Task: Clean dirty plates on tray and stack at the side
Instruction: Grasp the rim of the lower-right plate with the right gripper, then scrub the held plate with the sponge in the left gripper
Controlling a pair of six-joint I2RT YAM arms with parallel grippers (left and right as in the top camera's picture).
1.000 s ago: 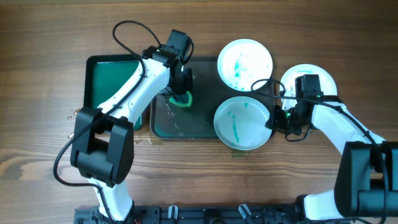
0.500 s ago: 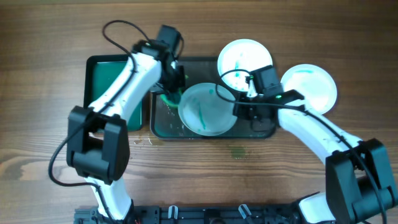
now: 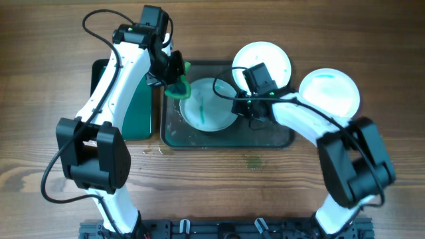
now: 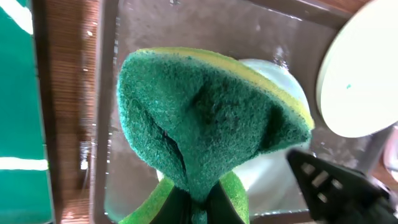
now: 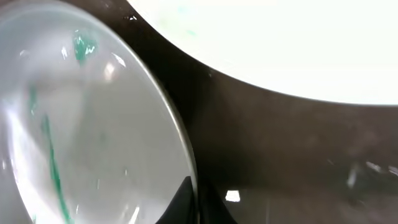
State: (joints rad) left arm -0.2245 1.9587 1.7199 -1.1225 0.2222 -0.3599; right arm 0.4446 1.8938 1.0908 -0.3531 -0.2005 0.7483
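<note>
A white plate (image 3: pixel 207 105) with teal streaks lies in the dark tray (image 3: pixel 265 138), left of middle. My right gripper (image 3: pixel 240 106) is shut on its right rim; the rim shows between the fingers in the right wrist view (image 5: pixel 186 180). My left gripper (image 3: pixel 174 74) is shut on a green sponge (image 3: pixel 179 87) and holds it over the plate's upper left edge; the sponge fills the left wrist view (image 4: pixel 205 124). A second streaked plate (image 3: pixel 261 65) overlaps the tray's back right corner. A third plate (image 3: pixel 329 91) lies on the table to the right.
A bright green tray (image 3: pixel 136 116) lies left of the dark tray, partly under my left arm. Water drops lie on the wooden table (image 3: pixel 153 150) near the tray's front left corner. A small green smear (image 3: pixel 254 161) is on the table in front of the tray.
The right gripper has dragged the held plate leftward across the tray. The left gripper with the sponge has moved back and left, now at the plate's upper left edge.
</note>
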